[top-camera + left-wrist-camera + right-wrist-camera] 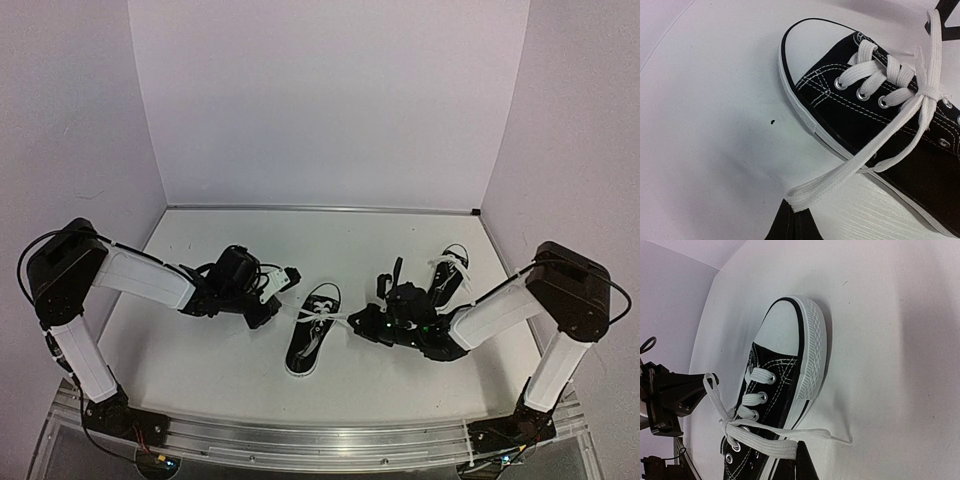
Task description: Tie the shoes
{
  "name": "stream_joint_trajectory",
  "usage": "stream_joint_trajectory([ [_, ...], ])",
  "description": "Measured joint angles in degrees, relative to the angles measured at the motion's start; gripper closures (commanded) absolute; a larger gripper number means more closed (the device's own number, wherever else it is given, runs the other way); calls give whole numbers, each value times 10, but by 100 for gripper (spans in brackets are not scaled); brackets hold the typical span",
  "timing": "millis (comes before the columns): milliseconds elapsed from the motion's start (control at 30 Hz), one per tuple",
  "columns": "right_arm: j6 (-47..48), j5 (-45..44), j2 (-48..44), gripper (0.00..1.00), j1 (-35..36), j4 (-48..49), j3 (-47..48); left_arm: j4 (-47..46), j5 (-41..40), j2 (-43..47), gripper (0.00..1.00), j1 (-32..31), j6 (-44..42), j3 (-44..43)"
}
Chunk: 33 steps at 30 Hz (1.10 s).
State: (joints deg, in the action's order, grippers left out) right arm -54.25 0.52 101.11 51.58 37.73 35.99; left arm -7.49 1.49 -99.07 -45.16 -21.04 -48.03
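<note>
**Bench and shoes.** We find both shoes on the bench [200, 350]. The centre shoe [311, 333] rests on its sole near the middle of the bench, somewhat toward the near edge, and it sits between the two pincers. The second shoe [453, 268] lies farther back toward the right edge, partly hidden behind the right arm. We cannot tell the state of its laces.

**Left pincer [289, 273].** It is closed and gripping. In its wrist view the fingertips [780, 230] pinch the tip of the left bow loop. This flat white lace runs in a nearly straight line from the grip up to the crossing [928, 93] above the eyelets. The pincer sits just off the bench surface, beside the shoe's white sole and not touching the shoe.

**Right pincer [357, 322].** It is closed and gripping. Its fingertips [807, 470] clamp the right strand [765, 442], which leads from the same crossing out over the side of the shoe. A thin tail of lace trails onto the bench beyond the grip.

**Centre shoe, detail.** The gripped laces meet in one tight twist over the upper eyelets. Below it the lacing sits in even rows down to the white toe cap [782, 327].

**Other.** We note a small dark speck [773, 121] on the bench beside the toe.
</note>
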Motion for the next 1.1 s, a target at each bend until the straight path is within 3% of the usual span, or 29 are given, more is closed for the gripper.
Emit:
stream_joint_trajectory([
  [767,8,1,-4,100,-1,-20,8,30,20,4,98,10,-16,-7],
  [800,16,9,-1,98,-1,-24,15,32,24,5,92,10,-17,-7],
  [1033,63,80,18,56,-5,-43,81,50,49,14,40,7,-15,-7],
  [1100,70,90,13,50,-5,-54,86,56,51,32,13,5,-11,-7],
])
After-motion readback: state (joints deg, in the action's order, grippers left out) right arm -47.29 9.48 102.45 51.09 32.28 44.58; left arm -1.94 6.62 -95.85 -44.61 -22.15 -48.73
